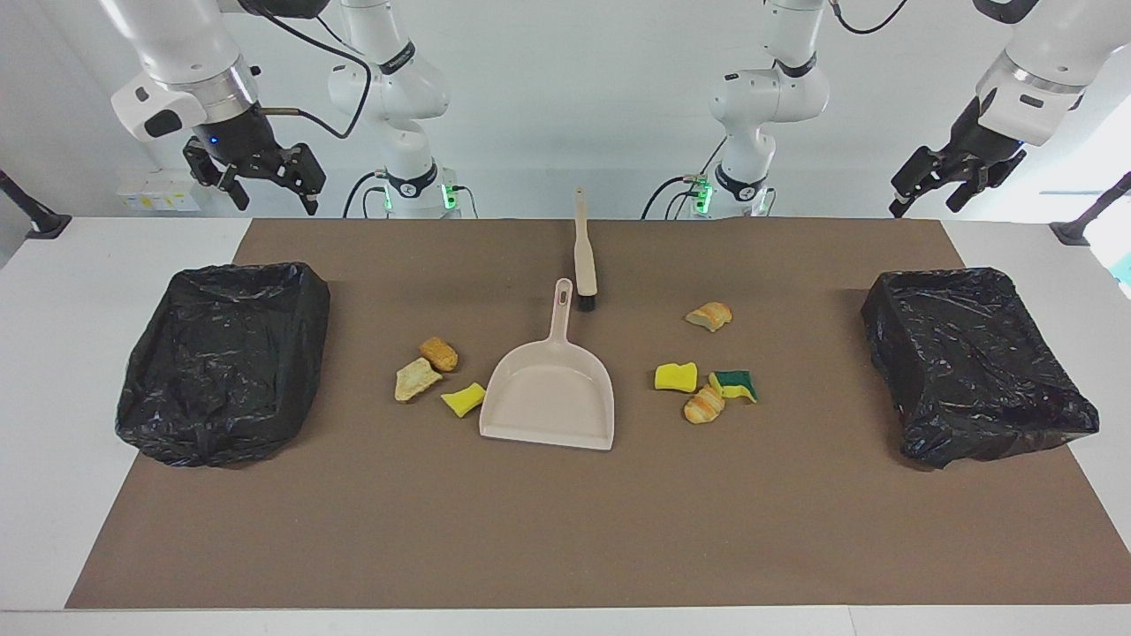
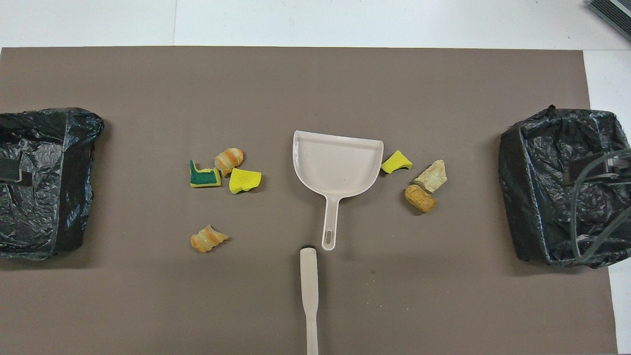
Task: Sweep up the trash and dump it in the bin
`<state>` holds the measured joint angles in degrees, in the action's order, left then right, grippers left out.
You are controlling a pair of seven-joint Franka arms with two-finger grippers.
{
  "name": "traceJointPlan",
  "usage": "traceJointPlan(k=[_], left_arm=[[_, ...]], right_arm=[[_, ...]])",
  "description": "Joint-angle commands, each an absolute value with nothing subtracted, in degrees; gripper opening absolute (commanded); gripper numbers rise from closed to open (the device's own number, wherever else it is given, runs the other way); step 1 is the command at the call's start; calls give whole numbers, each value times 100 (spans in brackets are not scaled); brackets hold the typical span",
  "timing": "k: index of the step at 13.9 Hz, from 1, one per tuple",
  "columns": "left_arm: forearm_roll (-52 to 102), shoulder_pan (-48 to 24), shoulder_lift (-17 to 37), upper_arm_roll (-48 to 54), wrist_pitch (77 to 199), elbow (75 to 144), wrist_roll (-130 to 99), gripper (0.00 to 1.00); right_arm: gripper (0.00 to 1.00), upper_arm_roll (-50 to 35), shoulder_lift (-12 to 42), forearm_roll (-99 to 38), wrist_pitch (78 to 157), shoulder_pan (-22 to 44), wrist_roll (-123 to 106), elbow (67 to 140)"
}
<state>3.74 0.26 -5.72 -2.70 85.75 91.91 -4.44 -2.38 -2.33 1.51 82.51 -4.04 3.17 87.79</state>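
Nothing is swept yet: on the brown mat covering the surface (image 1: 565, 530), 3 scraps of trash (image 1: 427, 373) lie beside the empty beige dustpan (image 1: 550, 393) toward the right arm's end, 4 scraps (image 1: 707, 380) toward the left arm's end, and the brush (image 1: 583, 252) lies untouched nearer the robots. Both black-lined bins (image 1: 221, 362) (image 1: 976, 362) look empty. The right pincer (image 1: 265, 181) hangs open above its table end, holding nothing, and the left pincer (image 1: 941, 181) likewise waits open at its own end.
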Motion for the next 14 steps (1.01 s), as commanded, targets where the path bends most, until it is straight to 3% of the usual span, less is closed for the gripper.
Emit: traceJointPlan(k=[1,14], left_arm=[[378,0,-633,-299,8499,9202,-457,100],[378,0,-633,-299,8499,9202,-457,100]], right_arm=[[100,-246,-369,44,8218,-431,378,8921],[100,-246,-553,44,8279,-378,387,9280]])
